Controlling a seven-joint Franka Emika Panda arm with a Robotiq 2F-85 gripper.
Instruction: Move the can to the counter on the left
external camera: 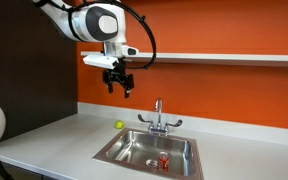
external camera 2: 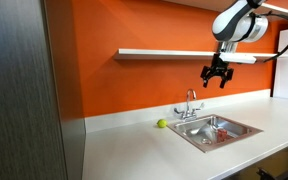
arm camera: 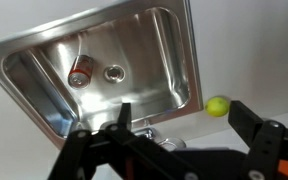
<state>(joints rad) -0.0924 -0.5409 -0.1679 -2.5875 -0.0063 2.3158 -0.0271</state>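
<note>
The red can stands upright inside the steel sink basin, near the drain; it shows in the wrist view (arm camera: 79,75) and in both exterior views (external camera: 163,160) (external camera 2: 222,131). My gripper (external camera: 120,86) (external camera 2: 217,78) hangs high above the sink and faucet, open and empty. In the wrist view its two black fingers (arm camera: 180,128) are spread wide apart at the bottom of the frame. The light grey-white counter (external camera: 54,140) (external camera 2: 144,150) (arm camera: 244,60) stretches around the sink.
A small yellow-green ball (external camera: 120,125) (external camera 2: 162,124) (arm camera: 217,106) rests on the counter beside the sink. A chrome faucet (external camera: 157,115) (external camera 2: 190,104) stands behind the basin (arm camera: 144,45). A white shelf (external camera 2: 164,52) runs along the orange wall above.
</note>
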